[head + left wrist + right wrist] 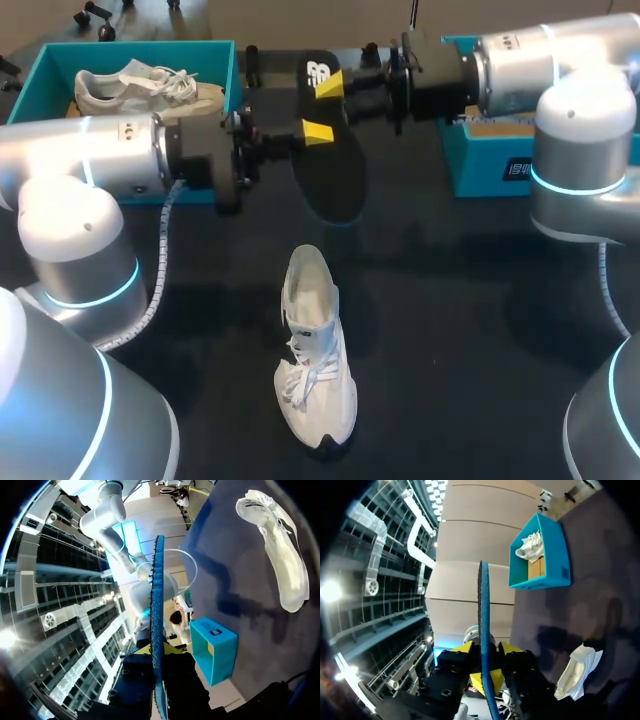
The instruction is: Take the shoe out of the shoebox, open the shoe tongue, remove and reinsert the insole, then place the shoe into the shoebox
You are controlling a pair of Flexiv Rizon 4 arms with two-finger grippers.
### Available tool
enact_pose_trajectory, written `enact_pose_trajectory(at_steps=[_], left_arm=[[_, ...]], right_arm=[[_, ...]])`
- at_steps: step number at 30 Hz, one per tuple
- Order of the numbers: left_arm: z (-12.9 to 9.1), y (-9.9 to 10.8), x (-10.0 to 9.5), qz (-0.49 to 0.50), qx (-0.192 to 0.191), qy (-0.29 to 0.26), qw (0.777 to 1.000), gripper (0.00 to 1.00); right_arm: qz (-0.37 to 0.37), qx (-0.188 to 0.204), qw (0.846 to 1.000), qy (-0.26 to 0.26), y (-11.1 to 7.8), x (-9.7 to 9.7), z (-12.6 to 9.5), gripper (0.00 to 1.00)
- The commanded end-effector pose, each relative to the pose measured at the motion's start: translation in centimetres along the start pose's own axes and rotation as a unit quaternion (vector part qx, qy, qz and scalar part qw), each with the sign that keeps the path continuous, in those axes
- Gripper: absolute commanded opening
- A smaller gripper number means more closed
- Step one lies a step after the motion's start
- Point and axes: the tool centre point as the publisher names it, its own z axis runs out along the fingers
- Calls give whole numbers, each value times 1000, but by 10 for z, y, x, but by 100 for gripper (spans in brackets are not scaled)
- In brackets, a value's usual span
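A black insole (335, 170) hangs in the air above the table's far middle, seen edge-on in both wrist views (157, 605) (483, 610). My left gripper (315, 130) (157, 650) is shut on its side edge. From the opposite side, my right gripper (330, 83) (489, 647) stands around the insole's upper end, its yellow fingers a little apart from it, open. The white shoe (315, 350) (280, 560) (577, 672) lies on the dark table in the near middle, toe toward the front edge, mouth open.
A teal shoebox (50, 60) (555, 555) at the back left holds a second white shoe (140, 85) (532, 545). Another teal box (480, 160) (215, 650) sits at the back right under my right arm.
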Motion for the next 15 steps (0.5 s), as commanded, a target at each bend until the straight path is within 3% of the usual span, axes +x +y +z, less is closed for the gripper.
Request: enact_pose_trajectory(at_steps=[1,12,15], left_arm=[[-14,-2,2,-3,-4,7,1000,0],[-50,3,9,-45,-11,37,998,0],[-59,7,13,-124,-12,63,990,0]], right_arm=[[-2,-5,1000,-2,-7,0,-6,100],[-6,-14,1000,-11,-16,-2,-22,100],[-11,-19,1000,-13,-17,-2,-24,100]])
